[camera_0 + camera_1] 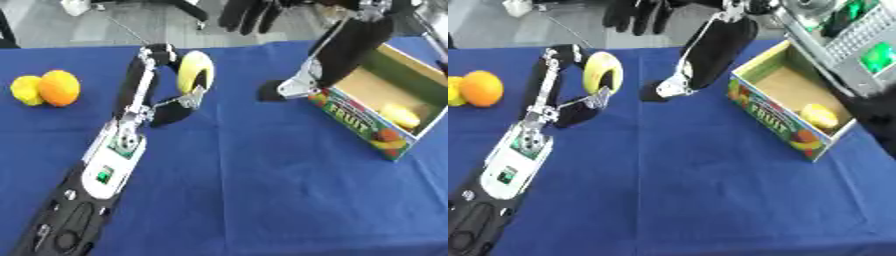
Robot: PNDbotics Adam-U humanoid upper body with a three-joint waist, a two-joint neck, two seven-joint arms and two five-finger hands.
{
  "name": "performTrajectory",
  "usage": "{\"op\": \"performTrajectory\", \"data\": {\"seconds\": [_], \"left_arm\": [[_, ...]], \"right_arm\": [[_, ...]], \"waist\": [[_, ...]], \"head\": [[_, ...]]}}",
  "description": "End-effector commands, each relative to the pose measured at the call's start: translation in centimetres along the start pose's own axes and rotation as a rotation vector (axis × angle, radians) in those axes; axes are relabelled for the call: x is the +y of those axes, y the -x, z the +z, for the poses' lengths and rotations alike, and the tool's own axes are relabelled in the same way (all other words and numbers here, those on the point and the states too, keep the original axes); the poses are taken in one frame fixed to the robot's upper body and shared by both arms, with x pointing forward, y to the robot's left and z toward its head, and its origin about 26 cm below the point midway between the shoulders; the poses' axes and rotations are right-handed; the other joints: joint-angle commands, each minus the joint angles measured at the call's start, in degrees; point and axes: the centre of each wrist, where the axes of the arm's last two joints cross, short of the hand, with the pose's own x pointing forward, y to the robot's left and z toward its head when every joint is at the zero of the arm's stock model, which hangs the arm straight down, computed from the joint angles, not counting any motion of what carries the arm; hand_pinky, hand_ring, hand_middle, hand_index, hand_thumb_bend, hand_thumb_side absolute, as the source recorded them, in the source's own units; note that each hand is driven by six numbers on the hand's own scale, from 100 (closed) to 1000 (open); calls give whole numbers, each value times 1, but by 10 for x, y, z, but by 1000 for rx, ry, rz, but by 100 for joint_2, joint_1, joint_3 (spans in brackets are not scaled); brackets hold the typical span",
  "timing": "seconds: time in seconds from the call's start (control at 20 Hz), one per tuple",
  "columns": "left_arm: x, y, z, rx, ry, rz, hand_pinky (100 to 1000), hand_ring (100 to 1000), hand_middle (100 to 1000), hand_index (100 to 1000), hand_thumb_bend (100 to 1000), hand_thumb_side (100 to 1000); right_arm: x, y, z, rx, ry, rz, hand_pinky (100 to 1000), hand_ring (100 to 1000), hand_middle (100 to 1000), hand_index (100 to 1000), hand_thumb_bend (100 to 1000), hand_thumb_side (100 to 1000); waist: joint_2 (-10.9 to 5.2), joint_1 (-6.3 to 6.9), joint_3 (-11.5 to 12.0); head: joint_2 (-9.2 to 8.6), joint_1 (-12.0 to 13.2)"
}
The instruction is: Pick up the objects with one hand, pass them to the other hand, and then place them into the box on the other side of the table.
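Left robot hand [171, 107] curls around a yellow fruit [194, 71] above the bench [262, 190], mid-handover; next, the right robot hand [677, 86], fingers relaxed, must take it

left hand [171, 107] grips yellow fruit [194, 71] above blue table [262, 190].

Even, bright light falls from above across my blue tablecloth [262, 190], with almost no hard shadows under my arms. Everything I see is soft and smeared; my right hand [677, 86] blurs at its edges, and the box [367, 122] lettering barely reads.
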Motion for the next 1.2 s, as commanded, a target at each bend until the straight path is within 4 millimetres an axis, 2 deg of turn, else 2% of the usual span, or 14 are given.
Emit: {"op": "performTrajectory", "data": {"seconds": [0.05, 0.45, 0.6, 1.2], "left_arm": [[6, -14, -13, -82, 1, -13, 591, 436, 400, 416, 100, 100], [2, -25, -18, -131, 34, -17, 585, 436, 400, 417, 100, 100], [2, -32, -21, -169, 45, -20, 586, 439, 402, 419, 100, 100], [0, -50, -28, -241, 66, -2, 584, 440, 402, 420, 100, 100]], "right_arm": [[-7, -6, 4, 2, 26, 25, 745, 778, 744, 812, 466, 100], [-2, -5, 1, 21, 52, 8, 737, 770, 735, 803, 390, 100], [1, -5, -1, 34, 64, 3, 726, 751, 712, 777, 320, 100], [8, -3, -5, 59, 65, -14, 718, 745, 707, 774, 371, 100]], "waist": [[-130, -74, 12], [-120, -75, 50], [-116, -74, 60], [-95, -74, 95]], "head": [[-53, -50], [-66, -107], [-68, -127], [-62, -151]]}}
